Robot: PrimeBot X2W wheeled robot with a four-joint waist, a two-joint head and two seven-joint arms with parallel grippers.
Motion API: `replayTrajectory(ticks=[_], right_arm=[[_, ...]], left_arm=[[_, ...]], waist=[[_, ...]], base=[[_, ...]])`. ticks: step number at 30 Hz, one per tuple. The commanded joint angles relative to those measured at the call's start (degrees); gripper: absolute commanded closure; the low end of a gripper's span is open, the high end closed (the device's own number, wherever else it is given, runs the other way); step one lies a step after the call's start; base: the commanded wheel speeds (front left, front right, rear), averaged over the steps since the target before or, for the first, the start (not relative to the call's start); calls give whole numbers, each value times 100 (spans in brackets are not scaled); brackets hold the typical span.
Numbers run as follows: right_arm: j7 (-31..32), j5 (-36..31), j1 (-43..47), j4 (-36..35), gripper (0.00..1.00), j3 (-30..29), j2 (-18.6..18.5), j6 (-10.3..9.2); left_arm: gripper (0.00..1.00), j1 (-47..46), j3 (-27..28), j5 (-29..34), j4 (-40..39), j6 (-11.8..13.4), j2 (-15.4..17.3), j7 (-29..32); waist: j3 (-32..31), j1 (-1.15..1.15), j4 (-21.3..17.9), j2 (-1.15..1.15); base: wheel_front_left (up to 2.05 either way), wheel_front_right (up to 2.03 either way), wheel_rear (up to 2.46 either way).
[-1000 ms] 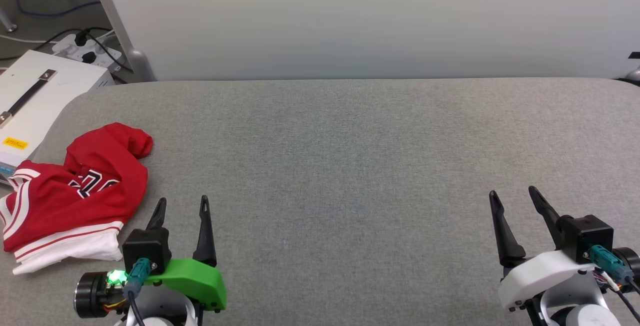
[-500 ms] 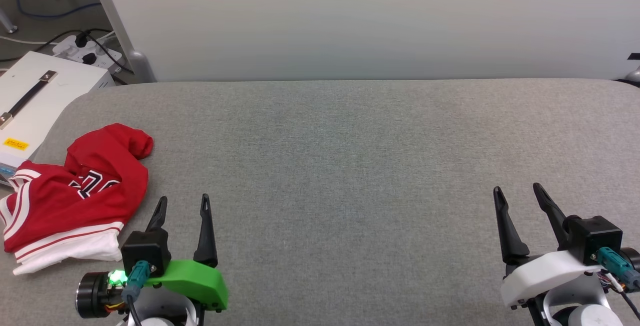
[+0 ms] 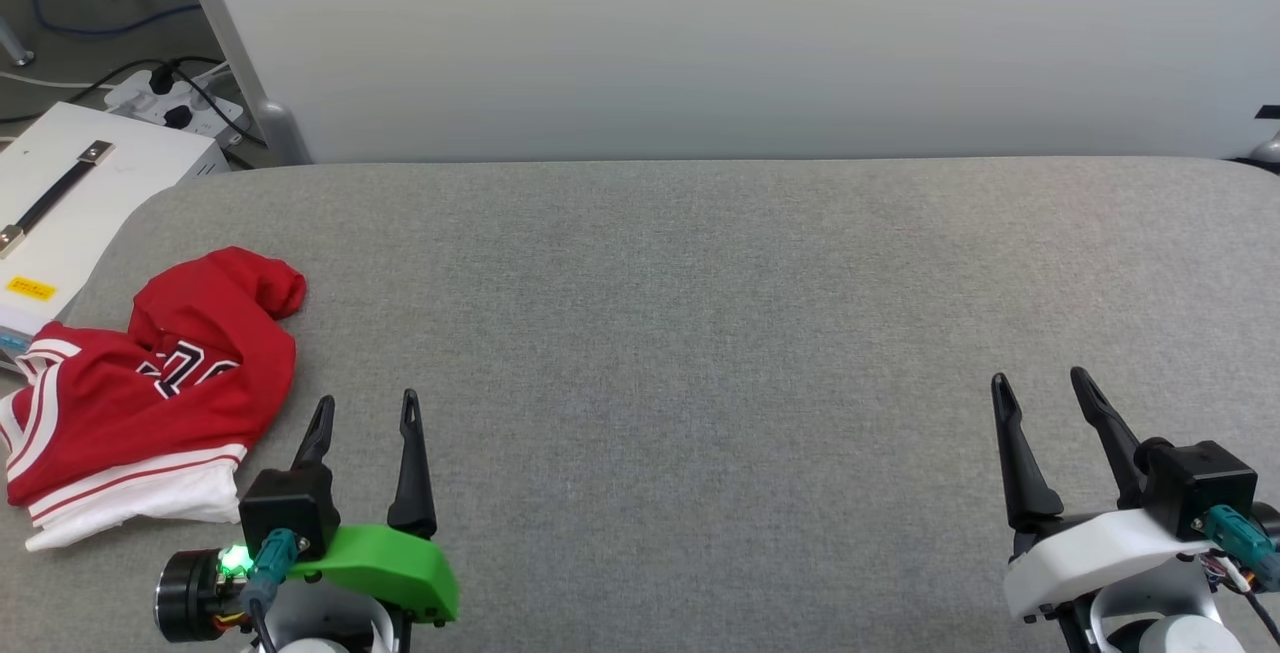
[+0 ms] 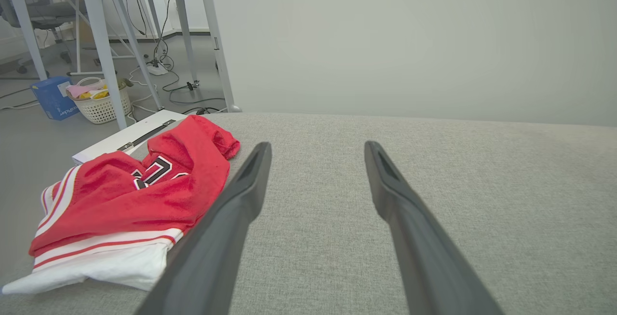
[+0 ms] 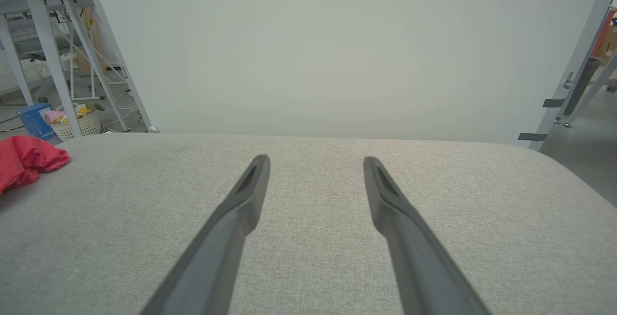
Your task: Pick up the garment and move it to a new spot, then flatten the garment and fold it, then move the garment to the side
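Starting pickup | garment (image 3: 150, 373) bunched at 10 o'clock of left gripper (image 3: 365, 401) | it and right gripper (image 3: 1038, 378) spread wide, empty | next: left pinches cloth

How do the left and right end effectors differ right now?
The left end effector has a green mount; the right end effector has a white one. The left sits beside the garment; the right is far from it. Both are open and empty.
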Motion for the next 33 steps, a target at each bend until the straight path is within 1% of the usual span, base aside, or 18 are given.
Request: replayTrajectory(ticks=[1,26,33], right_arm=[[-58,71,69,-27,0,-20,4,-2],[-354,203,207,101,0,-81,6,-3],[-438,192,230,66,0,-57,6,-3]], left_arm=[[0,11,-9,-33,15,27,-11,-65],[0,56,-85,-173,229,73,-16,-362],[0,35,-100,-216,261,101,-18,-447]], waist=[[2,0,1,0],[0,0,26,0],[16,0,124,0]], base=[[0,0,0],[0,0,0],[0,0,0]])
